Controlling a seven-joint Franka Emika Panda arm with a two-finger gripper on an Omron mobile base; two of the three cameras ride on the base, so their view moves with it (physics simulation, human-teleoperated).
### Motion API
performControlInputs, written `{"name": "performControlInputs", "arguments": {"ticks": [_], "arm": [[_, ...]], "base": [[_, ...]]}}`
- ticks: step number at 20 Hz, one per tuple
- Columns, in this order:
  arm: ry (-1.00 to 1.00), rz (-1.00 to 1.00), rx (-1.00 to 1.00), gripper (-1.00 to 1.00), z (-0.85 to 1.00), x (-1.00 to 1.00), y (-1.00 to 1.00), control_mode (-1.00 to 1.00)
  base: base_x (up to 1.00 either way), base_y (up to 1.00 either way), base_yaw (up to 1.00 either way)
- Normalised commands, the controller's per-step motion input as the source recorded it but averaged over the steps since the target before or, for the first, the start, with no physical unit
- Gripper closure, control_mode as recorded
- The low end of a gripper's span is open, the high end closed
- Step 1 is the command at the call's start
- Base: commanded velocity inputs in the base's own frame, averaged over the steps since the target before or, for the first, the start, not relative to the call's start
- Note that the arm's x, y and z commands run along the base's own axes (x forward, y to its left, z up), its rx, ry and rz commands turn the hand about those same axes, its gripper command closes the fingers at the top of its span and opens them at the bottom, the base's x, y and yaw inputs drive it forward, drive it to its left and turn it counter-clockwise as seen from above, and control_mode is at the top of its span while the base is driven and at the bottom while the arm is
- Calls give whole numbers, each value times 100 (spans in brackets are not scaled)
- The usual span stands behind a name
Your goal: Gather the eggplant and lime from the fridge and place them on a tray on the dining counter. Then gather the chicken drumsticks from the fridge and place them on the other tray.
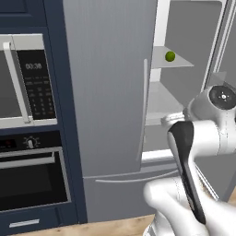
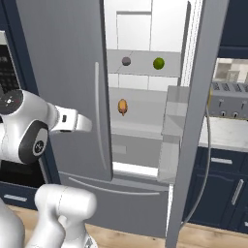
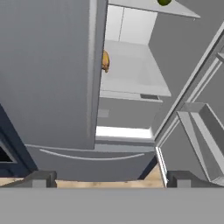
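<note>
1. The gripper [image 3: 109, 179] hangs in front of the fridge [image 2: 63, 97], apart from it, with nothing between its tips. In the hand view the two dark fingertips [image 3: 41, 178] rise far apart at the bottom, so the jaws stand spread and released.
2. In the right base view the hand reaches from the arm's round joint toward the closed left fridge door [image 2: 68, 72], near its long vertical handle [image 2: 99, 121].
3. The right fridge door [image 2: 193, 126] stands swung open, its edge facing the camera, with clear door bins [image 2: 172, 121] on its inner side.
4. Inside, on the upper shelf [image 2: 143, 63], the lime [image 2: 158, 63] sits to the right. It also shows as a green ball on that shelf in the left base view [image 1: 170, 56] and at the top edge of the hand view [image 3: 164, 1].
5. A small dark round thing [image 2: 126, 61] lies on the same shelf, left of the lime and apart from it; too small to tell whether it is the eggplant.
6. On the shelf below, an orange-brown chicken drumstick [image 2: 123, 106] lies near the left door's edge; the hand view shows part of it beside that edge [image 3: 105, 61].
7. Left of the fridge, a microwave [image 1: 23, 83] is set in dark blue cabinets above an oven [image 1: 32, 175].
8. To the right, behind the open door, a toaster [image 2: 227, 99] stands on a counter [image 2: 227, 133].
</note>
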Motion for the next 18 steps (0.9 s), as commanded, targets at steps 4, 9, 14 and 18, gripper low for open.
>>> {"name": "performControlInputs", "arguments": {"ticks": [4, 9, 14, 18], "arm": [[-13, -10, 0, -100, -1, 39, 29, -100], [-1, -1, 1, -100, 0, 29, 6, -100], [0, 0, 1, -100, 0, 50, 15, -100], [0, -1, 0, -100, -1, 45, 22, -100]], "base": [[0, 0, 0], [0, 0, 0], [0, 0, 0], [0, 0, 0]]}}
